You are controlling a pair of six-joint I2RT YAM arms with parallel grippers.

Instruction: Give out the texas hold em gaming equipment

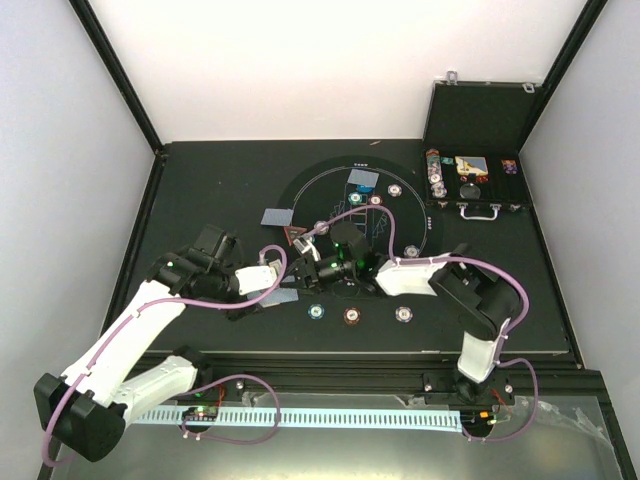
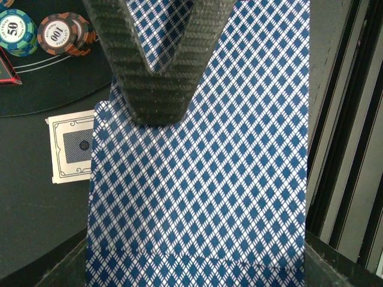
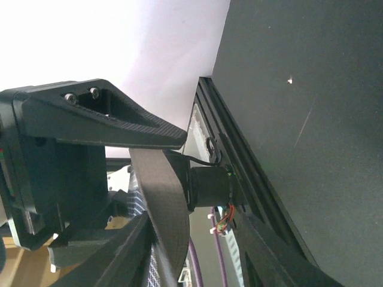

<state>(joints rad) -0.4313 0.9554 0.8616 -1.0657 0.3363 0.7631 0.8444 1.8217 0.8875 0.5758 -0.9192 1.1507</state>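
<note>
Playing cards (image 2: 197, 179) with a blue diamond-patterned back fill the left wrist view, with my left gripper (image 2: 197, 263) shut on their near end. From above, the left gripper (image 1: 262, 300) holds them at the mat's near left edge. My right gripper (image 1: 303, 270) reaches in from the right. One of its black fingers (image 2: 158, 60) lies over the cards' far end. In the right wrist view its fingers (image 3: 149, 128) stand apart, and a card (image 3: 164, 203) runs between them. A green chip (image 2: 18, 30), a brown-red chip (image 2: 63, 33) and a red triangle (image 2: 6, 69) lie on the round black mat (image 2: 36, 89).
One card (image 2: 72, 153) lies face down on the table beside the mat. Three chips (image 1: 352, 315) sit in a row at the mat's near edge, and more cards (image 1: 275, 216) lie at its far left. An open black case (image 1: 475, 180) with chips stands at the back right.
</note>
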